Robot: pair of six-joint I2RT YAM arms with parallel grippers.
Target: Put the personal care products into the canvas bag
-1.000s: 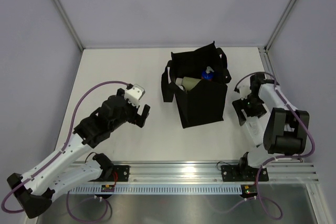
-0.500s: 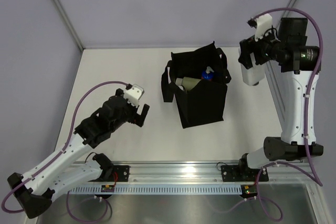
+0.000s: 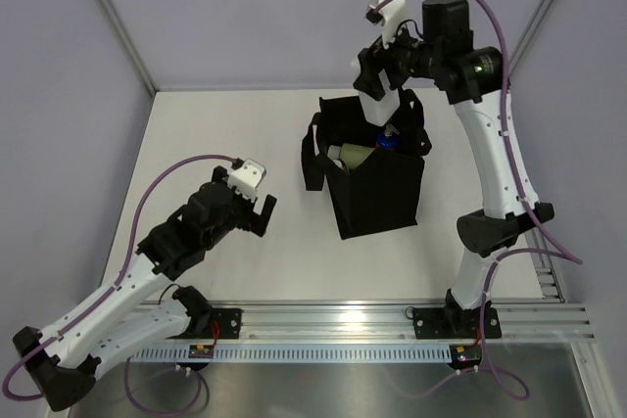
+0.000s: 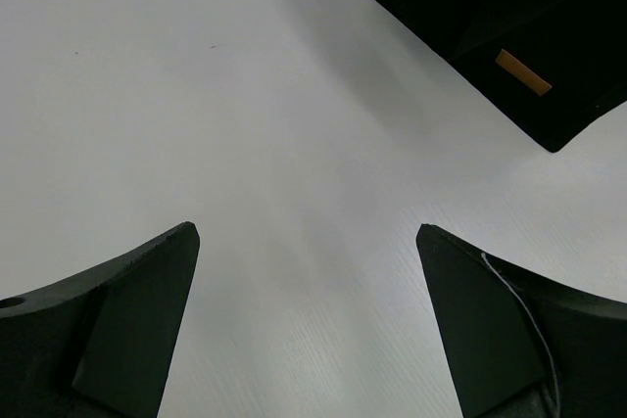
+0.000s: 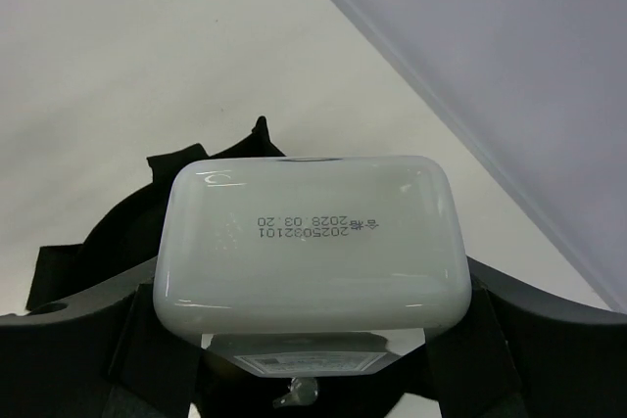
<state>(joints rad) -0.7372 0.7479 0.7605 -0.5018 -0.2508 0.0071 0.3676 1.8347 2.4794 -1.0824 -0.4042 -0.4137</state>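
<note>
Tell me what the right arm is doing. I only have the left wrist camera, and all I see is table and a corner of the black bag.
Observer: The right gripper is shut on the flat white bottle, held up over the far side of the canvas bag.
Operator: Is anything inside the bag?
Observer: Yes, a pale cream bottle and a blue bottle show through its open top.
Operator: Where does my left gripper sit from above?
Observer: The left gripper hangs left of the bag, apart from it, with nothing between its fingers.
</note>
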